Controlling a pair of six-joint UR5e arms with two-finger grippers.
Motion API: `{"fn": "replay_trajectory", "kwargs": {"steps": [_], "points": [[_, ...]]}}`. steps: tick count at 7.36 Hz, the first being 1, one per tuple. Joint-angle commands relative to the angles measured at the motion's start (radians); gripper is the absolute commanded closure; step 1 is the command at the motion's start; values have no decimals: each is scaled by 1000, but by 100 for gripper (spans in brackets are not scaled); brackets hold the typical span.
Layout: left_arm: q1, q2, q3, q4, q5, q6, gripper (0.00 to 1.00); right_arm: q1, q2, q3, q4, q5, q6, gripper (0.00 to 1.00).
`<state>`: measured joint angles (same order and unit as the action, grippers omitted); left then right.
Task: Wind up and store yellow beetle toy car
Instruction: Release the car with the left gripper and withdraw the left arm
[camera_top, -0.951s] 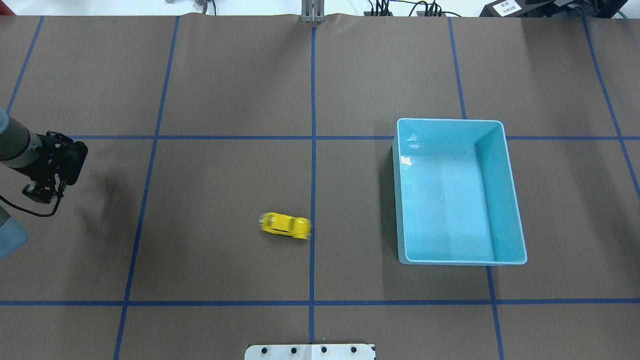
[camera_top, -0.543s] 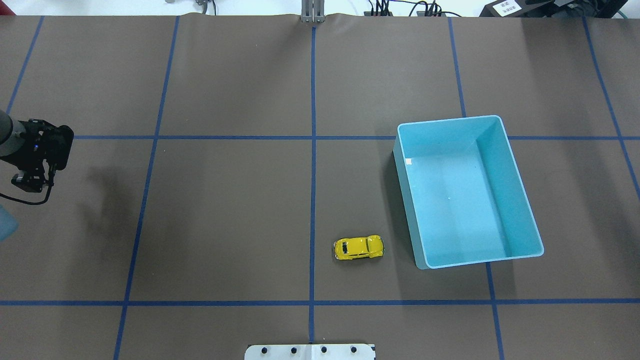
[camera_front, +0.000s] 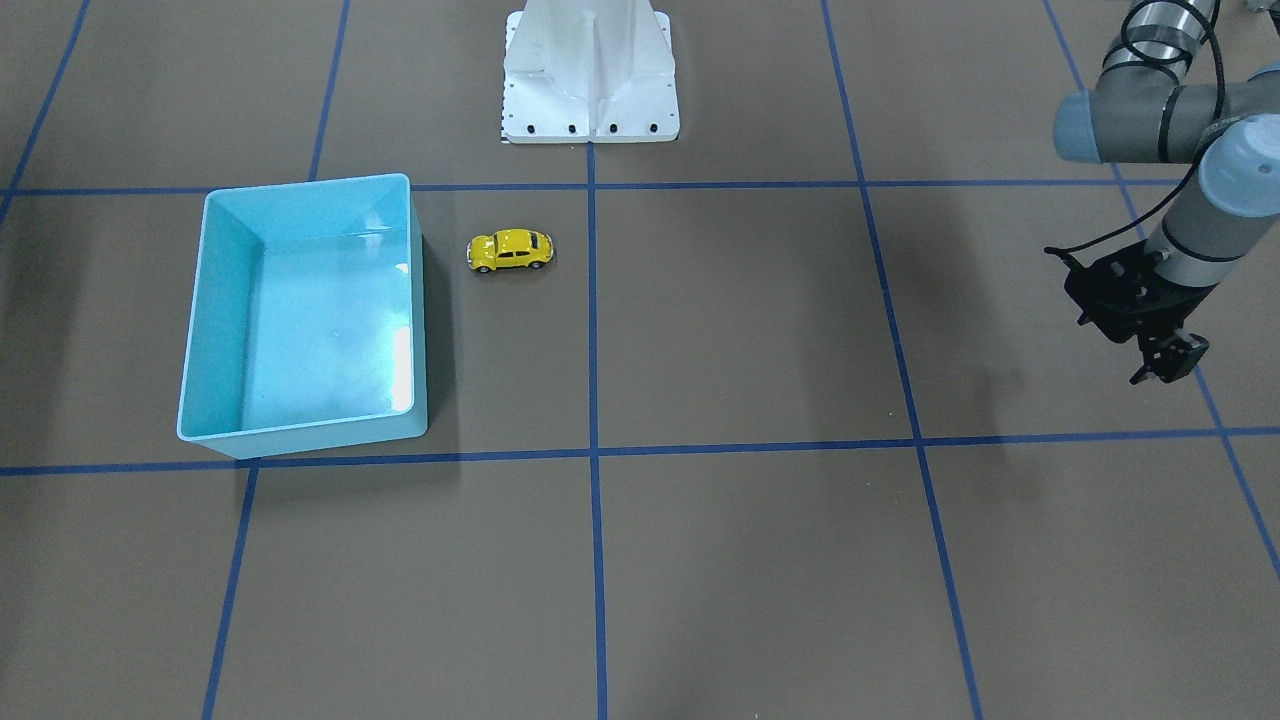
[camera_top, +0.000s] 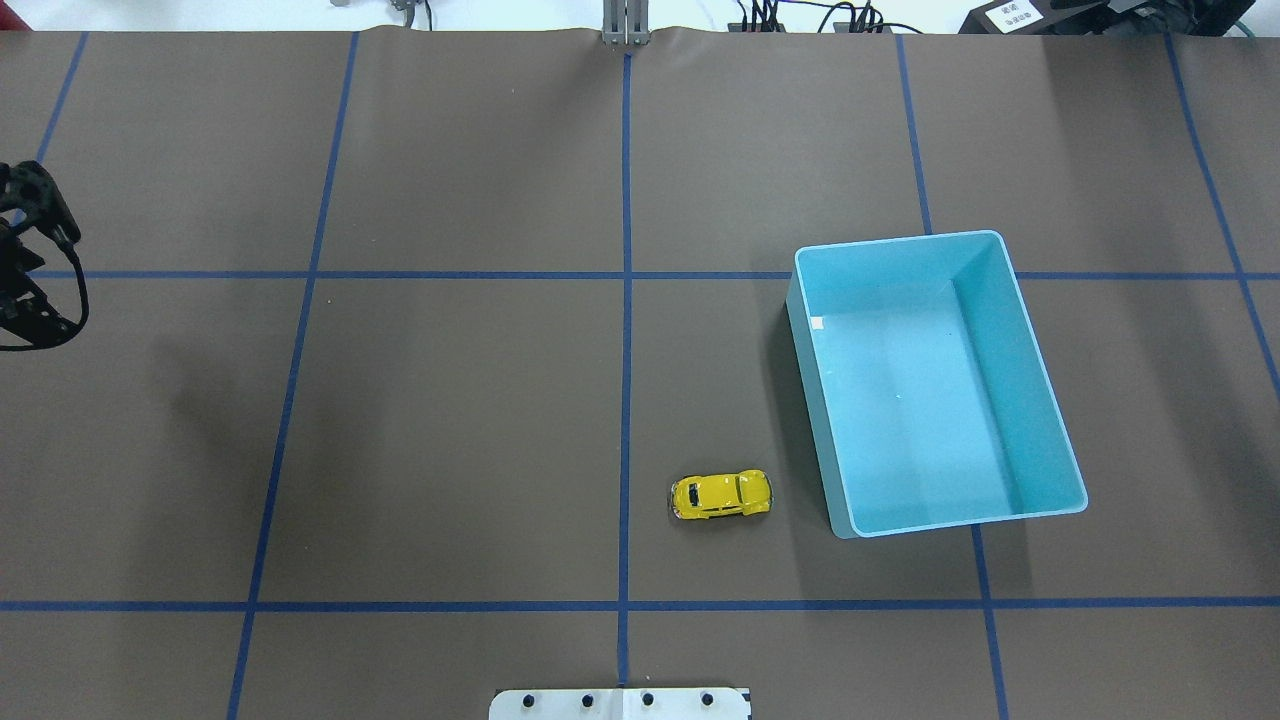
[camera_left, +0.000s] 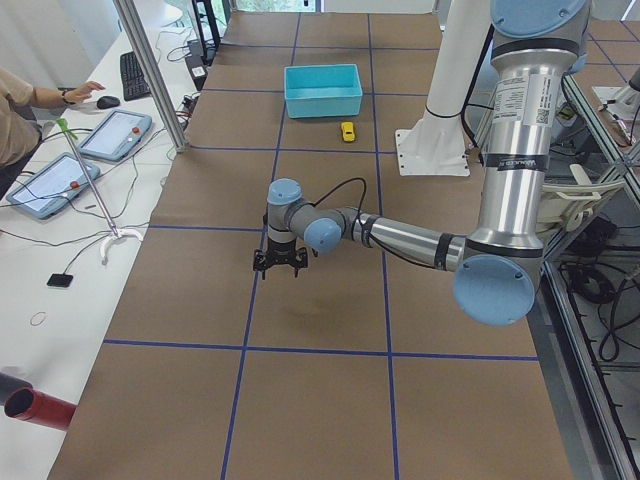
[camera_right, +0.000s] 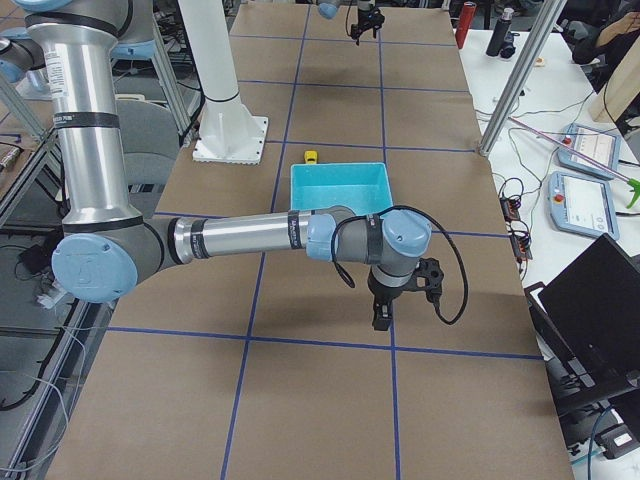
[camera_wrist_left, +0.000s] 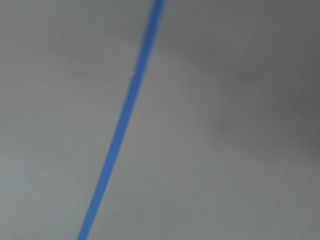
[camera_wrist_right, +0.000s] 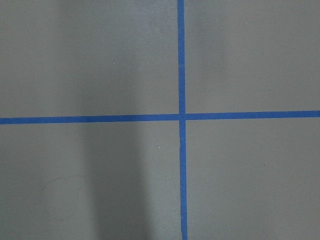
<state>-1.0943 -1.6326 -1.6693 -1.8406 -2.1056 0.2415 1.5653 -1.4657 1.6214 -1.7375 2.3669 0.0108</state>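
Observation:
The yellow beetle toy car (camera_top: 720, 496) stands on its wheels on the brown table, a short gap left of the light blue bin's (camera_top: 812, 400) near corner. It also shows in the front-facing view (camera_front: 510, 251) and, small, in the left side view (camera_left: 347, 131). The bin (camera_front: 305, 185) is empty and sits askew. My left gripper (camera_front: 1165, 365) hangs over the table's far left edge (camera_top: 25, 250), far from the car, open and empty. My right gripper (camera_right: 385, 315) shows only in the right side view, in front of the bin; I cannot tell whether it is open.
The robot's white base (camera_front: 590, 80) stands at the table's near middle. Blue tape lines grid the brown cover. An operator's table with tablets (camera_left: 110, 135) runs along the far side. Both wrist views show only bare cover and tape.
The car rolled right from mid-table and stopped beside the bin. The bin has turned, its near end swung to the right. My left gripper has drawn back to the left edge.

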Motion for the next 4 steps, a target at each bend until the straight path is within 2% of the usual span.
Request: {"fn": "replay_trajectory", "kwargs": {"steps": [1,2,3,4], "points": [[-106,-4,-3,41,-132,-371,0,-1,19,2,-2,-2,0,0],[-168,3,-1,41,-196,-434,0,-1,19,11,-2,-2,0,0],[-226,3,-1,47,-207,-439,0,-1,30,17,-2,0,0,0],[-283,13,-3,81,-258,-439,0,-5,47,20,-4,0,2,0]]}}
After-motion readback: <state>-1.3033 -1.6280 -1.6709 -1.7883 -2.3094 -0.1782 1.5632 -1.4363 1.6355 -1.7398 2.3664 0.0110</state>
